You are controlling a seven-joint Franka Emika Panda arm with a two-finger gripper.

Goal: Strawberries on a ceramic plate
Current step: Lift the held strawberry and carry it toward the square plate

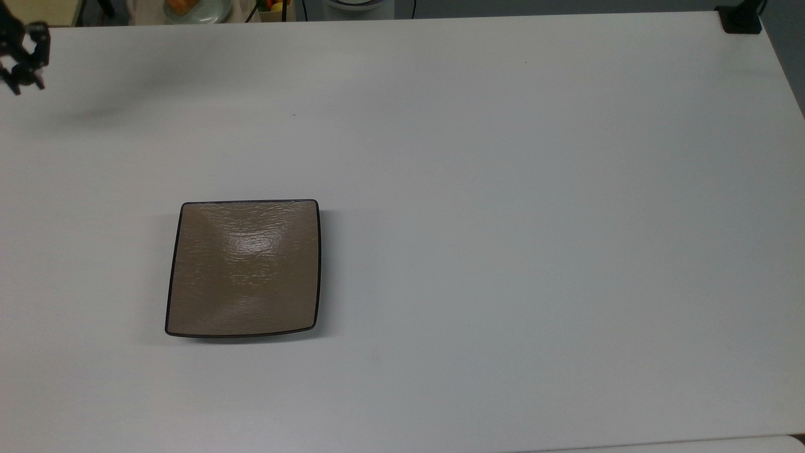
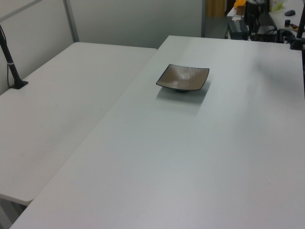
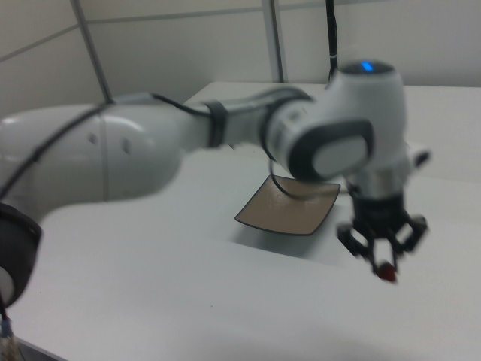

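One plate (image 1: 243,269) sits on the white table (image 1: 503,189), bare, toward the top view's lower left; in the left view the plate (image 2: 183,78) lies near the far end of the table (image 2: 190,157). The gripper (image 1: 24,74) hangs at the top view's upper-left corner, well apart from the plate. In the right view the gripper (image 3: 385,265) points down above the table (image 3: 188,301), to the right view's right of the plate (image 3: 289,207), its fingers closed around a small red strawberry (image 3: 386,273) at the tips. The white arm (image 3: 188,143) crosses the right view from its left.
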